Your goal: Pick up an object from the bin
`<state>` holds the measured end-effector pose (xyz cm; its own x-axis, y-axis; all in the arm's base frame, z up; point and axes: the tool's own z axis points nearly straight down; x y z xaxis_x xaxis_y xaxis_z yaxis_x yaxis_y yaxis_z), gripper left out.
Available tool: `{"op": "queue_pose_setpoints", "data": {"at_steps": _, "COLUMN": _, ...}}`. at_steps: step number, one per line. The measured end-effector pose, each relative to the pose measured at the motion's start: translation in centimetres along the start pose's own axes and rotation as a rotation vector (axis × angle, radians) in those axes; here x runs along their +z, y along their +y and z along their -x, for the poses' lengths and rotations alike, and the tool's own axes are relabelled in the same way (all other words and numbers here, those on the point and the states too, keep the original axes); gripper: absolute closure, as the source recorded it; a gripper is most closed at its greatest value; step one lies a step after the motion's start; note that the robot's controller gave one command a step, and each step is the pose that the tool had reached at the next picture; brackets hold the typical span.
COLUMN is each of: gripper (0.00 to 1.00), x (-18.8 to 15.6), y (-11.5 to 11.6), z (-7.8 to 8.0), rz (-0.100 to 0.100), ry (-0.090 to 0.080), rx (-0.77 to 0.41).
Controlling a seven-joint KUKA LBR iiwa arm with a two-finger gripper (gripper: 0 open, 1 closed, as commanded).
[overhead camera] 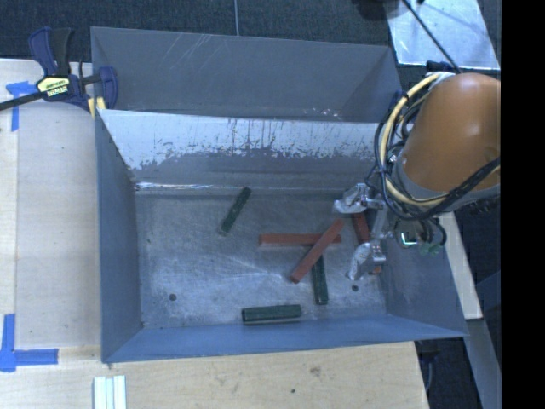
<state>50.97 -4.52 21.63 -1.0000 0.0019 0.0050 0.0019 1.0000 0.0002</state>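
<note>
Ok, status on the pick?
Gripper open, low at the bin's right side. Short red stick between its fingers, not clamped. Crossed brown sticks and a green stick close by, toward the middle.

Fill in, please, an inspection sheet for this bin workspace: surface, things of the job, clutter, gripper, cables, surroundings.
surface: grey metal bin, floor scuffed, back wall scratched.
job's things: crossed pair of red-brown sticks next to the gripper; short red-brown piece in the gap between its fingers, contact unclear.
clutter: green stick alone at the back left; dark green stick at the pair's front end; dark green block along the front wall.
grippers: gripper low at the bin's right side, fingers open.
cables: yellow and black cables looped round the orange wrist cover.
surroundings: blue clamp at the bin's left edge, blue tape on a light wooden board.
</note>
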Motion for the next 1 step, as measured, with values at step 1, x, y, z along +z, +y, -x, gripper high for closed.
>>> {"op": "queue_pose_setpoints", "data": {"at_steps": 1, "gripper": 0.0, "x": -0.4, "y": 0.01, "z": 0.17, "rz": -0.001, "ry": -0.008, "rx": -0.001}}
